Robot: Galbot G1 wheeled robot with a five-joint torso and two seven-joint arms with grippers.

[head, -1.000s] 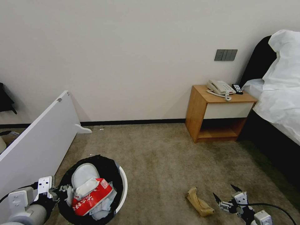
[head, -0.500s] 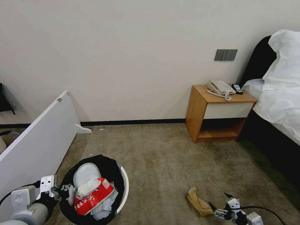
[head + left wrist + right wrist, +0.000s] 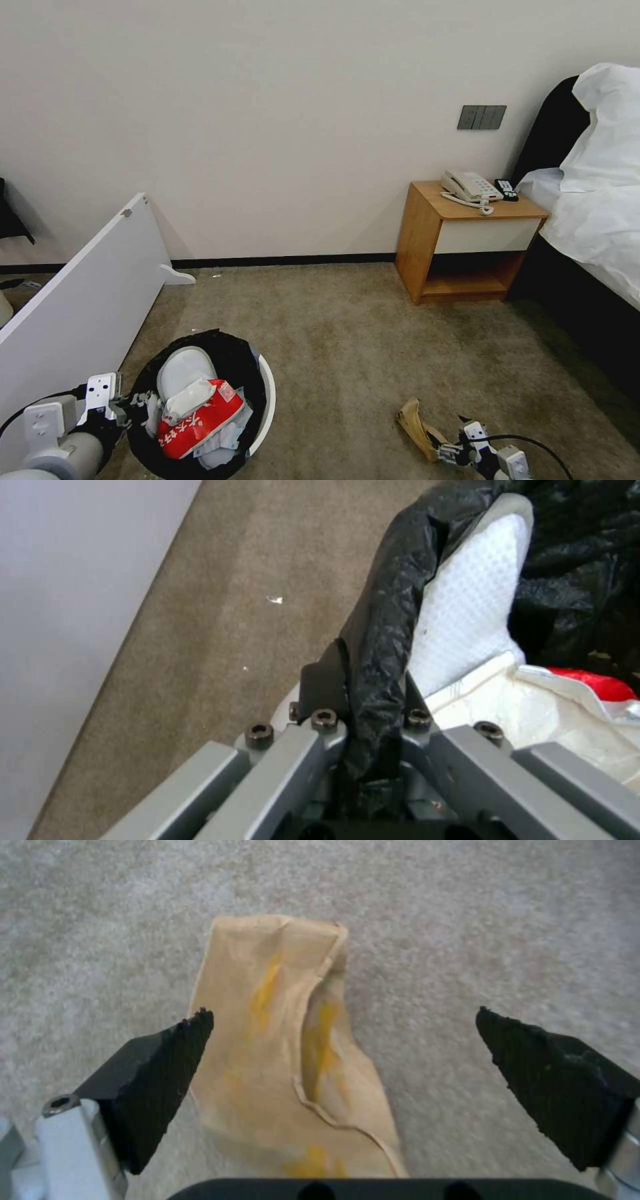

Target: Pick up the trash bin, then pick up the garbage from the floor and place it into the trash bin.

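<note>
The left tool [image 3: 370, 760] is closed tight on the rim of the trash bin [image 3: 265, 400], pinching the black bag [image 3: 387, 630] folded over the edge. The bin is low on the robot's left side, next to a white board [image 3: 80, 307] that leans there. Inside the bin are a white slipper [image 3: 183, 370], a red snack packet [image 3: 200, 420] and some white tissue [image 3: 187, 398].

The thing left to get is the brown paper bag [image 3: 293, 1065]. It lies flat on the carpet floor [image 3: 347, 347], low on the robot's right side, well apart from the bin. The right tool [image 3: 343, 1040] is the near one. It hangs just over the bag with its two black fingers [image 3: 160, 1070] spread wide.

The bag is long and thin. Its long side runs straight away from the right tool, so the fingers sit across its short side, one on each edge. One finger is right at the bag's edge. The other finger is farther out over bare carpet, so the bag is a bit off to one side of the gap. I think the tool could go down and close on the bag from here, though a small slide sideways would center it better.
</note>
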